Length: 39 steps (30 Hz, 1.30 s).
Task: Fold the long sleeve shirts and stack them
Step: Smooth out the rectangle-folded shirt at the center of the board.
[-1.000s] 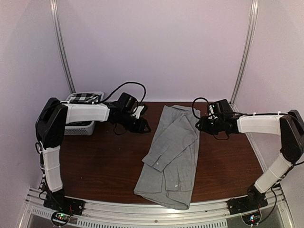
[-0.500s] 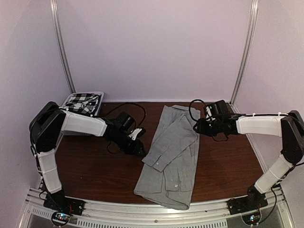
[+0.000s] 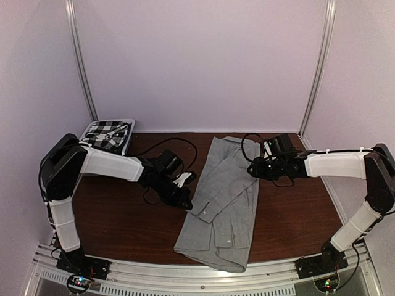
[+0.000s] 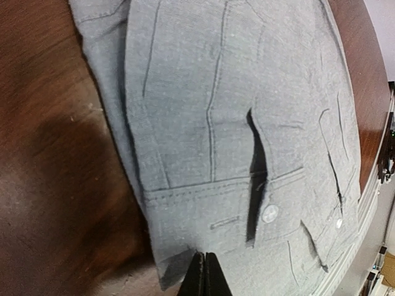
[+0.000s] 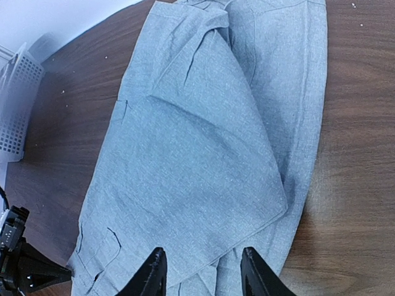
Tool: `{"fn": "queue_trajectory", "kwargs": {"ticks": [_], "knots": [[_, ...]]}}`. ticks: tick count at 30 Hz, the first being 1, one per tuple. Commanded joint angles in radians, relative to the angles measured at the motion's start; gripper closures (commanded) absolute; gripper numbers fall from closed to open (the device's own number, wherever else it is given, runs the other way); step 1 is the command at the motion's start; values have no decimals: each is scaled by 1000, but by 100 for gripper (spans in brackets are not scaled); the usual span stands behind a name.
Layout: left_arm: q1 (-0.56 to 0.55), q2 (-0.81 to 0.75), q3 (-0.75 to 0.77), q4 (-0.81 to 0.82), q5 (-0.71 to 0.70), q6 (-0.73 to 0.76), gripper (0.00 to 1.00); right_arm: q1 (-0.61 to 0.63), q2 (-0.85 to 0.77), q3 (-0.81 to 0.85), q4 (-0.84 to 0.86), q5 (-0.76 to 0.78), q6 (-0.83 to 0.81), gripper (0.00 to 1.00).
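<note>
The light grey long sleeve shirt (image 3: pixel 222 197) lies lengthwise in the middle of the table, collar at the back, its sleeves folded over the body. My left gripper (image 3: pixel 187 203) is low at its left edge. In the left wrist view that gripper (image 4: pixel 203 256) is shut, its tips pinched on the edge of the sleeve cuff (image 4: pixel 203 209) beside a button. My right gripper (image 3: pixel 252 169) hovers open over the shirt's upper right part, with the folded cloth (image 5: pixel 191 160) under its spread fingers (image 5: pixel 202 262). The black-and-white checked shirt (image 3: pixel 106 132) sits in the basket at the back left.
The white slatted basket (image 3: pixel 128 137) stands in the back left corner, and its side (image 5: pixel 15 105) also shows in the right wrist view. Brown tabletop (image 3: pixel 123 216) lies on both sides of the grey shirt. A metal rail (image 3: pixel 185 274) runs along the near edge.
My left arm swung from beside the basket down to the grey shirt's left sleeve, and its jaws closed on the cuff. The right gripper crept slightly left over the shirt, still open.
</note>
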Motion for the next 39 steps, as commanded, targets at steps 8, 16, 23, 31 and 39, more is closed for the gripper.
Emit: {"fn": "queue_trajectory", "kwargs": {"ticks": [8, 16, 23, 31, 39], "knots": [[-24, -82, 19, -78, 96, -14, 100, 15, -45, -12, -23, 29, -10, 58], [-21, -83, 34, -115, -8, -15, 92, 166, -21, 8, -50, 22, -31, 56], [-19, -58, 52, -113, -51, -27, 73, 346, 31, 22, -65, -14, -13, 52], [-11, -22, 62, -103, -80, -18, 66, 393, 77, -57, 87, -181, 90, 52], [-7, 9, 68, -82, -55, -6, 66, 406, 117, -131, 240, -289, 177, 52]]}}
